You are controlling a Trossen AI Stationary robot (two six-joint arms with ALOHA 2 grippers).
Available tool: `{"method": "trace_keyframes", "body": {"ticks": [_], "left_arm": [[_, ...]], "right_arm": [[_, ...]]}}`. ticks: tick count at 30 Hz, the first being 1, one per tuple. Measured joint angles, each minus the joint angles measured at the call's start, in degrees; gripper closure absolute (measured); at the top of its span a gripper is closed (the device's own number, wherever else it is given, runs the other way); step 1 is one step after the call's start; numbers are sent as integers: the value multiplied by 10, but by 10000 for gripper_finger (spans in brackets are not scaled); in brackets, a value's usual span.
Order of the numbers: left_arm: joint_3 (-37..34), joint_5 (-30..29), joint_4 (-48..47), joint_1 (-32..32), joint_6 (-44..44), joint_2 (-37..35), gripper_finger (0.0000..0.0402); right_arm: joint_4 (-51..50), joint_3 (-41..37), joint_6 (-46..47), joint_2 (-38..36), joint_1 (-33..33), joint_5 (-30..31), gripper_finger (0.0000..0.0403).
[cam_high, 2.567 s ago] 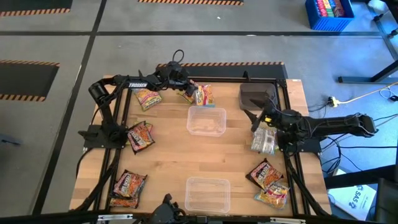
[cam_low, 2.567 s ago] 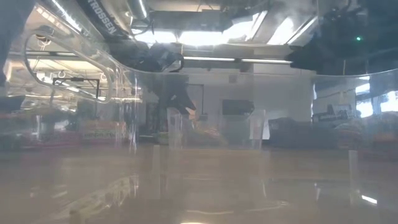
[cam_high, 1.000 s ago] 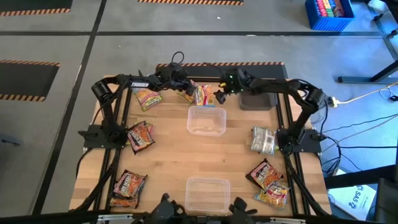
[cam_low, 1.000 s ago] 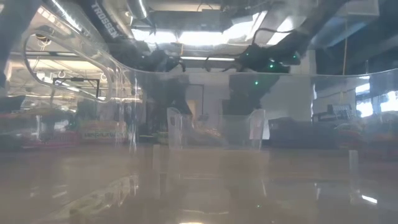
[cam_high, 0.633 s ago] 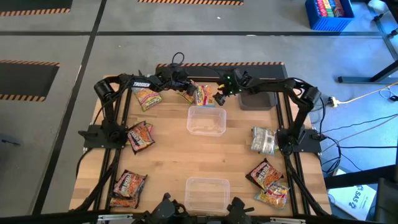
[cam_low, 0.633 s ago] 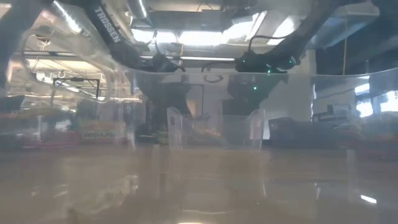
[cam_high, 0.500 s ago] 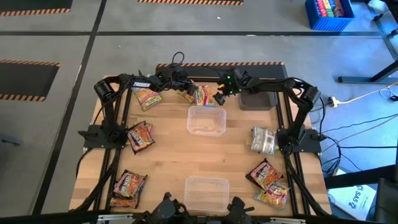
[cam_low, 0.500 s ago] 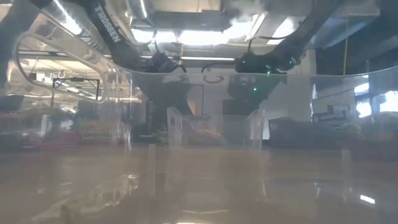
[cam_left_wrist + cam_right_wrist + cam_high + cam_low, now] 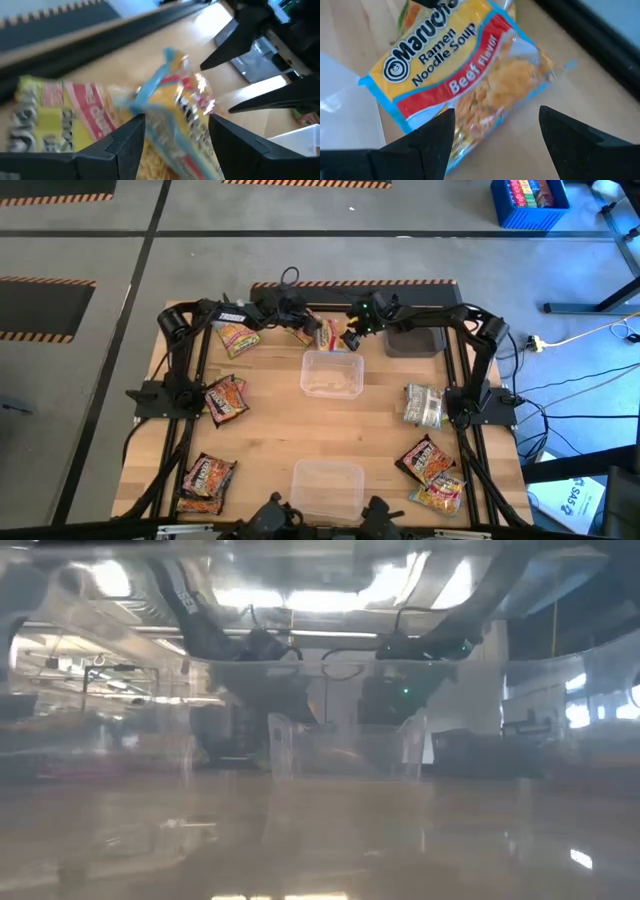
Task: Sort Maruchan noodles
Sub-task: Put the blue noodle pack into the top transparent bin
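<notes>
A wooden table (image 9: 380,430) carries two clear tubs, one in the middle (image 9: 332,373) and one at the near edge (image 9: 328,484), a dark tray (image 9: 414,338) at the far right, and noodle packets (image 9: 225,397) scattered around its edges.

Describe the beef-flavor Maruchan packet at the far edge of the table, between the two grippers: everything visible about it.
The beef-flavor Maruchan packet is a flat, crinkly, glossy plastic wrapper: yellow top with "Maruchan Ramen Noodle Soup", a red "Beef Flavor" band, blue edging, and a clear part showing the noodle block. It lies on the wooden table at the far edge, just beyond the clear plastic tub. The left gripper and right gripper, both open, straddle it from opposite sides; neither visibly grips it.
</notes>
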Motion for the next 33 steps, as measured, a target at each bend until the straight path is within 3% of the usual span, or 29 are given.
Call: {"method": "trace_keyframes", "body": {"ticks": [12, 17, 24, 28, 33], "left_arm": [[0, 48, 55, 0, -33, 22, 191], [0, 44, 50, 0, -33, 22, 191], [0, 42, 50, 0, -20, 22, 193], [0, 43, 48, -1, 1, 22, 215], [-1, 48, 52, -3, 17, 22, 275]], "right_arm": [[26, 1, -4, 11, 0, -46, 133], [45, 1, -2, 11, 0, -83, 133], [63, 1, -11, 11, 0, -89, 133], [69, 1, -17, 11, 0, -84, 133], [78, 1, -19, 11, -1, -80, 133]]}}
